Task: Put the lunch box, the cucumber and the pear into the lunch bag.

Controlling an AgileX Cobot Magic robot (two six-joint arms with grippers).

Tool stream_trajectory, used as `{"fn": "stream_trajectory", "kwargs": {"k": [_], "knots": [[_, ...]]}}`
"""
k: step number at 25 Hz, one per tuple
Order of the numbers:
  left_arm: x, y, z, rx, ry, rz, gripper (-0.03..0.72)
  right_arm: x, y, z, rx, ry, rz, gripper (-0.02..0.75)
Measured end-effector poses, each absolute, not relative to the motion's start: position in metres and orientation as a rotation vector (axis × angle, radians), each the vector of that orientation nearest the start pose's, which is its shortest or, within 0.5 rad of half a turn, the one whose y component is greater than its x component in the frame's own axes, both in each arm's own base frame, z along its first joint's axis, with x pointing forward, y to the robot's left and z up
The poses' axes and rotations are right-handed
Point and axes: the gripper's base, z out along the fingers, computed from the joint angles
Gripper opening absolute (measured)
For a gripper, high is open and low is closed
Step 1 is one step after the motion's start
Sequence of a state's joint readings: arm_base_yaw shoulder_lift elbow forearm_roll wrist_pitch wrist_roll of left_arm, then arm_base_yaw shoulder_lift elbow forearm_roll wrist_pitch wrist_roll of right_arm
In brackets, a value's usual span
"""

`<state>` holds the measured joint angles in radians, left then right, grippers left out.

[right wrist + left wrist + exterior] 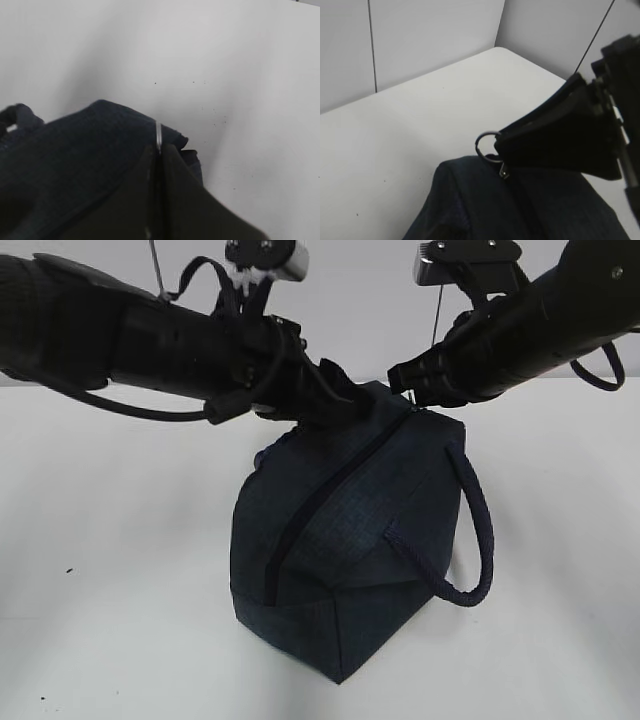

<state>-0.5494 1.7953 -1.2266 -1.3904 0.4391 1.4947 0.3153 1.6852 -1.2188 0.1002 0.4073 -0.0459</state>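
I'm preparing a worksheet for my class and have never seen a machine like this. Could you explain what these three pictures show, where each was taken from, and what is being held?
This is a robot with two black arms, each ending in a gripper. The exterior view looks at the white table from the front; the other two views come from cameras on each wrist. On the table stands a dark navy fabric lunch bag with padded loop handles, its zipper closed along the length that shows. The right gripper is shut on the zipper's metal ring pull. The left gripper presses on the bag's top; whether it grips fabric is unclear. No food or box is visible.
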Motion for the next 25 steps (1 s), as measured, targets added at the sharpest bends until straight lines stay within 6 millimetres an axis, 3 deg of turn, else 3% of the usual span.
{"fn": "stream_trajectory", "kwargs": {"k": [2,5,7,13,19,25], "knots": [[0.324,-0.246,0.241,0.946,1.964,-0.711,0.269,0.356,0.120,0.263,-0.333,2.342,0.227,0.006],[0.325,-0.248,0.237,0.936,1.982,-0.714,0.062,0.356,0.120,0.263,-0.328,2.343,0.231,0.006],[0.325,-0.248,0.237,0.934,1.982,-0.715,0.003,0.356,0.120,0.263,-0.328,2.341,0.231,0.006],[0.319,-0.244,0.255,0.972,1.928,-0.684,-0.012,0.365,0.109,0.257,-0.280,2.339,0.217,0.006],[0.309,-0.239,0.277,0.992,1.865,-0.675,-0.013,0.380,0.075,0.239,-0.097,2.400,0.225,0.006],[0.309,-0.237,0.282,0.976,1.855,-0.657,-0.013,0.384,0.073,0.224,-0.035,2.461,0.277,0.006]]}}
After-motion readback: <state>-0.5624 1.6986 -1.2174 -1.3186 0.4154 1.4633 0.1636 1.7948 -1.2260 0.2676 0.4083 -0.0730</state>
